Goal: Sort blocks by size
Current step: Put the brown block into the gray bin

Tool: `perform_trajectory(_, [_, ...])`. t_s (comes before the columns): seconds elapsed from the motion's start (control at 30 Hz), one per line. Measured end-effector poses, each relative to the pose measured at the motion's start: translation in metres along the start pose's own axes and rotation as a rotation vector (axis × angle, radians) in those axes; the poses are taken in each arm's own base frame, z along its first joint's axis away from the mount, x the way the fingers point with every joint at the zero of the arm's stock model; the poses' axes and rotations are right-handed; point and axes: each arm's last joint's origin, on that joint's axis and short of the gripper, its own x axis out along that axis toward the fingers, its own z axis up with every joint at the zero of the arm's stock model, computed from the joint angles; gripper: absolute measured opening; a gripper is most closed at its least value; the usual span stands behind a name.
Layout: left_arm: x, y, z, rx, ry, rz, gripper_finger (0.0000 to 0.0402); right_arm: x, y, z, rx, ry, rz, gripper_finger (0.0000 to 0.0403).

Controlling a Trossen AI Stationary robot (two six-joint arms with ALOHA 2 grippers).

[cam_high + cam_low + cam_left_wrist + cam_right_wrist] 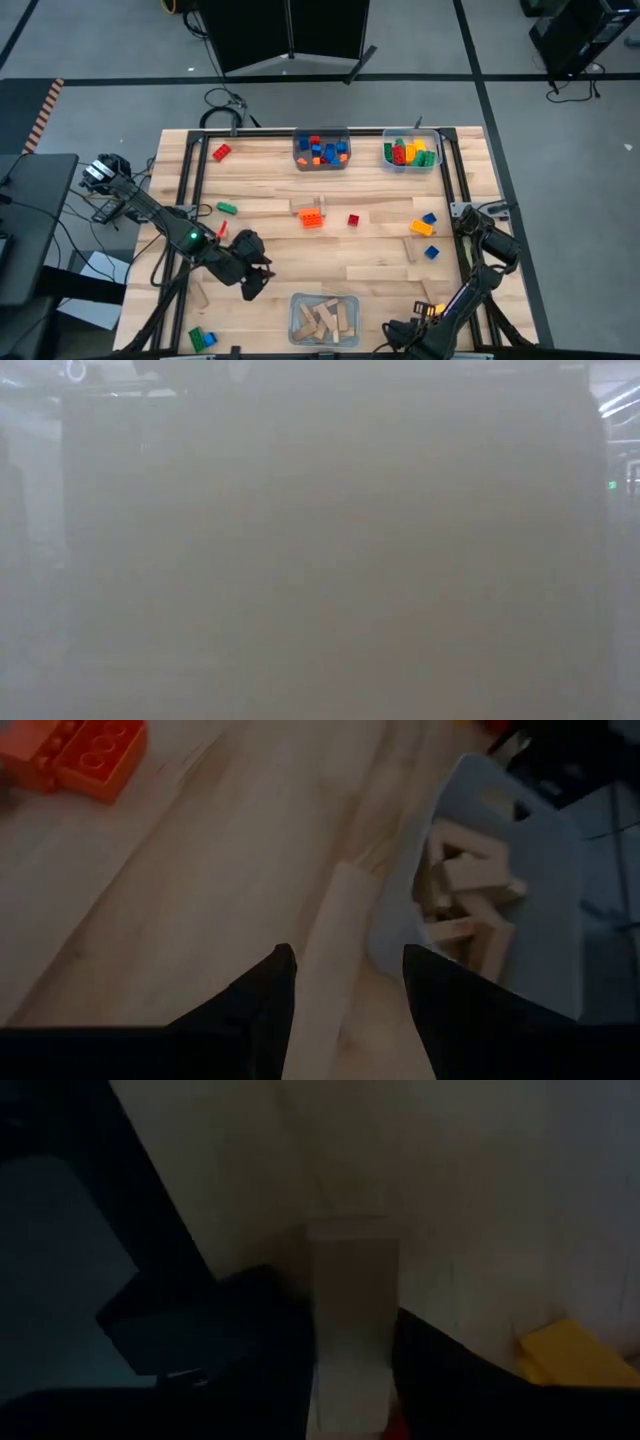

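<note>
Nearest to me, at the table's near edge, sat the clear bin of wooden blocks (pixel 323 320), holding a loose heap of tan pieces. Just left of it hovered the left gripper (pixel 255 283), released, its fingers (pixel 262 1005) spread over the bare table (pixel 270 245) just beside that bin; neither finger looked to be touching it. Farther off in the left wrist view lay the orange brick (pixel 85 755), which the high view put near the table's middle.

At the near right corner the right gripper (pixel 418 322) was low over the wood, with a wooden block (pixel 350 1295) directly in front of it and a yellow piece (pixel 570 1355) close by. I could not tell whether that gripper was clenched on the block or only around it.

Along the far edge stood two more bins: the middle bin (pixel 321 150) with blue, orange and red bricks, and the right bin (pixel 411 152) with green, yellow and red ones. Loose bricks were scattered between: a red brick (pixel 221 152) far left, a green brick (pixel 227 208), a small red brick (pixel 353 220), and a blue brick (pixel 429 217) beside a yellow brick (pixel 422 229) on the right. From the low view I could make out nothing.
</note>
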Motion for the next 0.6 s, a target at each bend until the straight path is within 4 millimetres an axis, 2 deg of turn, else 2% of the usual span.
perform_trajectory(0.17, [0.0,-0.006,0.004,-0.028,-0.042,-0.062,0.0192,-0.015,0.0,0.003,0.03,0.0,-0.025,0.0117])
perform_trajectory(0.23, [0.0,-0.007,0.005,-0.005,-0.051,-0.071,0.0192,-0.026,-0.007,0.004,0.059,-0.006,-0.084,0.0117])
perform_trajectory(0.3, [-0.001,-0.008,0.006,0.016,-0.06,-0.081,0.0192,-0.05,-0.006,0.007,0.097,-0.062,-0.035,0.0117])
perform_trajectory(0.37, [-0.001,-0.009,0.006,0.042,-0.063,-0.083,0.0192,-0.077,-0.014,0.007,0.134,-0.105,-0.044,0.0117])
perform_trajectory(0.5, [-0.001,-0.008,0.006,0.069,-0.063,-0.081,0.0192,-0.12,-0.019,0.013,0.189,-0.237,0.017,0.0117])
perform_trajectory(0.6, [-0.001,-0.008,0.006,0.073,-0.058,-0.074,0.0192,-0.156,-0.023,0.026,0.23,-0.358,0.113,0.0117])
